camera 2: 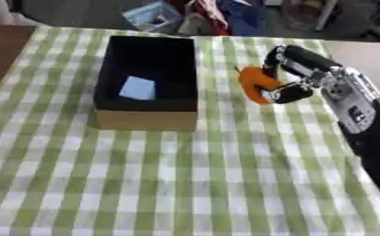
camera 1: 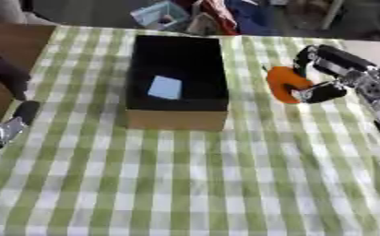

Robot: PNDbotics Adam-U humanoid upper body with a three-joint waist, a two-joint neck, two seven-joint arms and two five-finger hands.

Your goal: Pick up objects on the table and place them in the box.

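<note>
An open box [camera 1: 177, 117] with a black inside and tan cardboard walls stands on the green checked tablecloth, left of centre. A pale blue flat piece [camera 1: 165, 87] lies on its floor. To the right of the box, my right hand [camera 2: 294, 76] is curled round an orange rounded object [camera 2: 256, 83], with fingers over its top and the thumb under its right side. The object is held clear of the cloth. My left hand [camera 1: 8, 124] rests at the left edge of the left eye view, fingers relaxed, holding nothing.
The checked tablecloth [camera 1: 225, 184] covers most of the table. A brown surface [camera 1: 8, 46] lies at the far left. Beyond the far edge is clutter, including a blue item [camera 1: 161, 14] and coloured cloth.
</note>
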